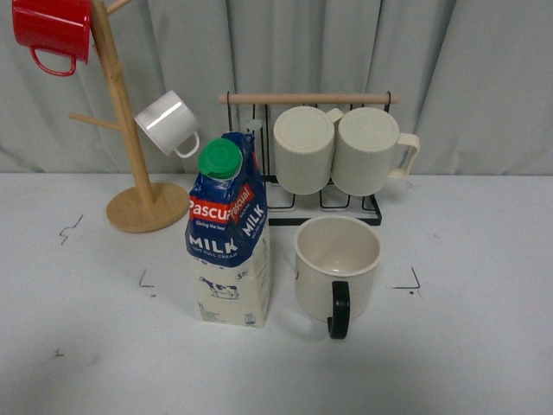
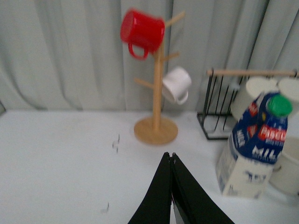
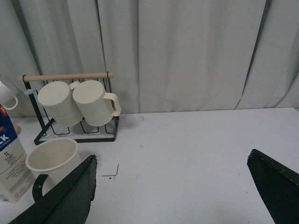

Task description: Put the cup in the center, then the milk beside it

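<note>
The cup (image 1: pixel 337 264), a wide cream mug with a black handle facing me, stands upright near the middle of the white table (image 1: pixel 86 363). The milk (image 1: pixel 229 232), a tall carton with a blue top and green cap, stands just left of it, almost touching. Neither arm shows in the front view. In the left wrist view my left gripper (image 2: pixel 170 156) is shut and empty above the table, left of the milk (image 2: pixel 254 147). In the right wrist view my right gripper (image 3: pixel 173 161) is open and empty, to the right of the cup (image 3: pixel 52 158) and the milk (image 3: pixel 10 158).
A black wire rack (image 1: pixel 324 203) with a wooden bar holds two ribbed cream mugs (image 1: pixel 333 149) behind the cup. A wooden mug tree (image 1: pixel 138 173) at the back left carries a red mug (image 1: pixel 52 30) and a small white mug (image 1: pixel 168 124). Grey curtains hang behind. Small black corner marks (image 1: pixel 410 281) are on the table.
</note>
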Robot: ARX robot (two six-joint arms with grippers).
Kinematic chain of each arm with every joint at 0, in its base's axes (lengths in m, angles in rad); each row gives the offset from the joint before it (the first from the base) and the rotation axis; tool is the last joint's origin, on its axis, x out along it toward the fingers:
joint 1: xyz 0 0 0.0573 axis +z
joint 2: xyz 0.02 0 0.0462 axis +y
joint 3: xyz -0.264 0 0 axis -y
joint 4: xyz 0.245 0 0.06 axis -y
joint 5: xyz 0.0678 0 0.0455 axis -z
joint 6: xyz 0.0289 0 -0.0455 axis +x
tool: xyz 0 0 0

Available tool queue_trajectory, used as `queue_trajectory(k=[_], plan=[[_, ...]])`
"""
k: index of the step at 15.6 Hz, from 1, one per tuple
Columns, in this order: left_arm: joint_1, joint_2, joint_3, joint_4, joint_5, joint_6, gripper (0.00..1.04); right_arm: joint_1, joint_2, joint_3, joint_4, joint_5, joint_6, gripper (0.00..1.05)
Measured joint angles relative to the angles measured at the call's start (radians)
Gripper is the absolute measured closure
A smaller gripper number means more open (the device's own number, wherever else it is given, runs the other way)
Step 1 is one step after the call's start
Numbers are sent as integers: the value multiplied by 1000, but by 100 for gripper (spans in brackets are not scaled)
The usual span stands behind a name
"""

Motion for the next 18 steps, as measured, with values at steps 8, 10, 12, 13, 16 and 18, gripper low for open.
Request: queue_trajectory(k=[8, 10, 12, 13, 16, 18], plan=[[0, -6, 0, 7, 0, 0, 67, 0, 0, 0, 0, 0, 0, 6], [0, -6, 0, 7, 0, 0, 41, 0, 0, 0, 0, 0, 0, 6], [0, -6, 0, 7, 0, 0, 18, 0, 0, 0, 0, 0, 0, 6], [0, -6, 0, 7, 0, 0, 6, 0, 0, 0, 0, 0, 0, 6], [0, -6, 0, 7, 0, 1, 7, 0, 0, 0, 0, 0, 0, 6], [0, -6, 0, 7, 0, 1, 7, 0, 0, 0, 0, 0, 0, 6]])
